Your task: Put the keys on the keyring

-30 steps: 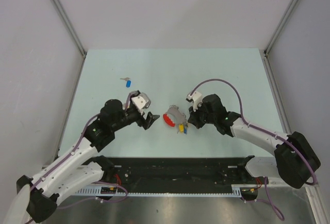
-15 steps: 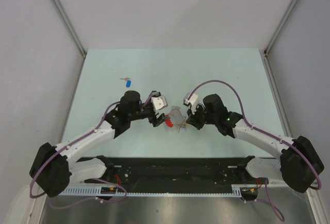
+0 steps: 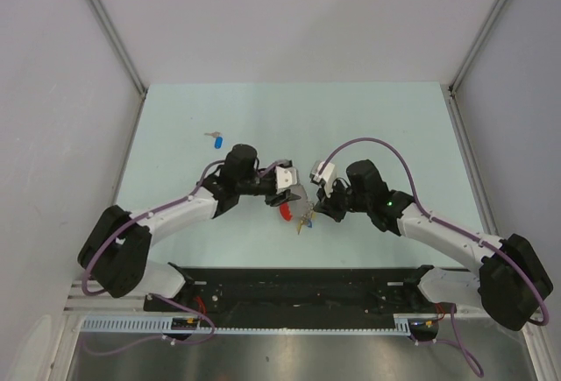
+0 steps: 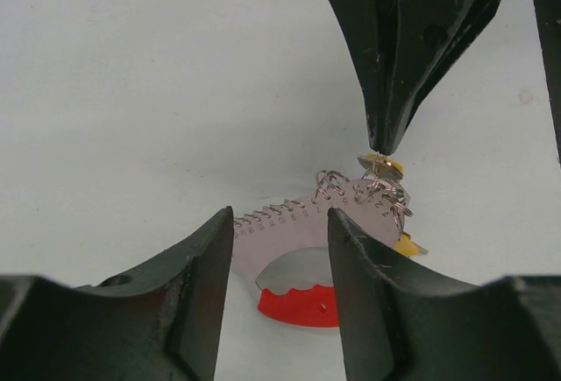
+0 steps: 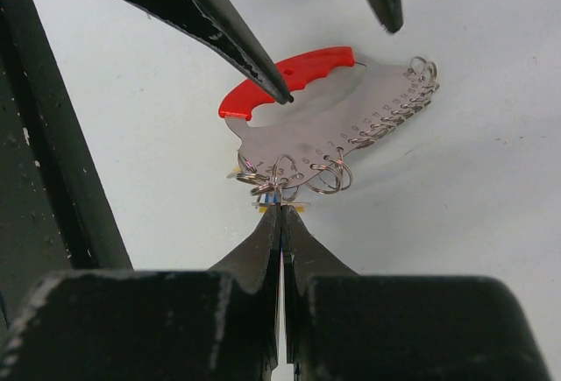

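1 overhead view, 2 close wrist views — sharing the keyring.

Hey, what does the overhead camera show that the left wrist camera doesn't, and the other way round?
Only the overhead view: a loose blue-tagged key on the far left of the table, plus both whole arms. Only the left wrist view: the fine wire loops along the metal edge of the keyring, and the left gripper with its open fingers straddling that edge. Both: the keyring with its red arc, and the right gripper shut on a yellow-tagged key.
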### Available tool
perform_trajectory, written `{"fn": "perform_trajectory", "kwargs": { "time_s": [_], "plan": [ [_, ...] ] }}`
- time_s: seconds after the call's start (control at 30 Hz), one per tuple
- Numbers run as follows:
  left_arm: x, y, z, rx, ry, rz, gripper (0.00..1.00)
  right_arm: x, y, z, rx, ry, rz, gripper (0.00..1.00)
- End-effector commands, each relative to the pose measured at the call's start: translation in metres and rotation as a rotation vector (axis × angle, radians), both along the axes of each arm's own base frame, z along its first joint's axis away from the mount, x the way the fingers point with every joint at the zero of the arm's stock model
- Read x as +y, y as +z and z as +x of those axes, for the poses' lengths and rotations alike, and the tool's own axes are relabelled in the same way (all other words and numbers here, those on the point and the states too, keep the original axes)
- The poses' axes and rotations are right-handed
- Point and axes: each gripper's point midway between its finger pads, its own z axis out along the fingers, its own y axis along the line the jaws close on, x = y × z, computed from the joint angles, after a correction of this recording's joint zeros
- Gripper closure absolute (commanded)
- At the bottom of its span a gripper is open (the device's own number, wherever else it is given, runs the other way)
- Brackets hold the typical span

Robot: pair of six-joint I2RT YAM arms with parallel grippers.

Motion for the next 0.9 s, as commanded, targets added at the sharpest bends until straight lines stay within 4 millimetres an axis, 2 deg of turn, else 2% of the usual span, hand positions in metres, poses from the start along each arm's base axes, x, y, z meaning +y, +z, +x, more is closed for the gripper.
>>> {"fn": "perform_trajectory", "kwargs": {
  "time_s": [0.0,0.1,0.23,0.47,0.63,0.87],
  "plan": [
    [-0.011,0.004,-0.009,-0.016,-0.11,-0.033,0.51,0.011,0.03,0.008,-0.076,0.023,0.058,1.0],
    [-0.013,-0.003,-0.019,-0.001,-0.131,-0.025,0.52,0.01,0.03,0.01,-0.077,0.009,0.057,1.0],
    [-0.014,-0.023,-0.025,0.006,-0.137,0.021,0.52,0.011,0.031,0.009,-0.072,0.007,0.064,1.0],
    [-0.023,-0.045,-0.034,0.056,-0.163,0.077,0.61,0.011,0.031,0.008,-0.055,-0.001,0.07,1.0],
    [-0.03,-0.05,-0.038,0.055,-0.172,0.088,0.62,0.012,0.031,0.007,-0.047,0.0,0.076,1.0],
    [-0.034,-0.049,-0.035,0.057,-0.155,0.072,0.68,0.012,0.028,0.007,-0.035,-0.007,0.073,1.0]
  ]
}}
